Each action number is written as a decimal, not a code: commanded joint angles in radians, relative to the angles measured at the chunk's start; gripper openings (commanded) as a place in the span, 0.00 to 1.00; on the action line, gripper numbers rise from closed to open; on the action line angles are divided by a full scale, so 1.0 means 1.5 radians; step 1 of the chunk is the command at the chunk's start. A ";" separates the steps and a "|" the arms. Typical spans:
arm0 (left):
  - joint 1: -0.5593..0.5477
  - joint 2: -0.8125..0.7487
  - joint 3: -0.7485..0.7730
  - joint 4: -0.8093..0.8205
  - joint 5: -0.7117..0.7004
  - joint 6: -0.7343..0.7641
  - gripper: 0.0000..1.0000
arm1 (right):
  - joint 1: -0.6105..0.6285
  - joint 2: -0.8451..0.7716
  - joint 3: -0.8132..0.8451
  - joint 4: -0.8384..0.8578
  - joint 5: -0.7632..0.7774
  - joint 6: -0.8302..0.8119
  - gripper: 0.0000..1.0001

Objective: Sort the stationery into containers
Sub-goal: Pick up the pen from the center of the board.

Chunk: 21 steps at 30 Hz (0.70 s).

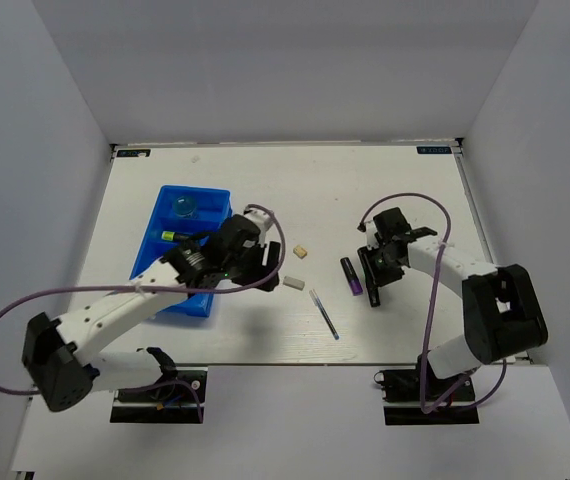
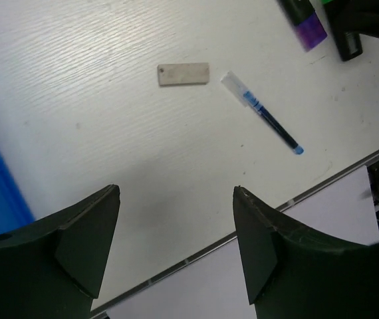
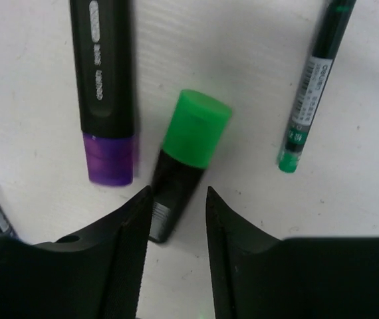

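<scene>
My left gripper and right gripper are open.
The right one straddles one end of the green highlighter, toward the desk's right edge; the tray lies by the left edge.

Table: white, wood-grained.
Left: blue tray.
Middle: beige eraser far, white eraser nearer, blue pen nearest.
Right: purple-capped highlighter, green-capped highlighter beside it, green pen.

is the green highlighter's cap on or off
On: the green highlighter is tilted cap end up, green cap seated on its black barrel.
</scene>
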 commanded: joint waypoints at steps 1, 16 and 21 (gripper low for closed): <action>0.000 -0.095 -0.057 -0.033 -0.049 -0.002 0.79 | 0.016 0.026 0.027 0.021 0.072 0.019 0.44; 0.000 -0.319 -0.165 -0.114 -0.112 -0.002 0.80 | 0.037 0.134 0.034 0.022 0.081 0.027 0.06; 0.000 -0.368 -0.120 -0.144 -0.128 0.040 0.80 | 0.039 0.083 0.087 -0.029 0.016 -0.073 0.00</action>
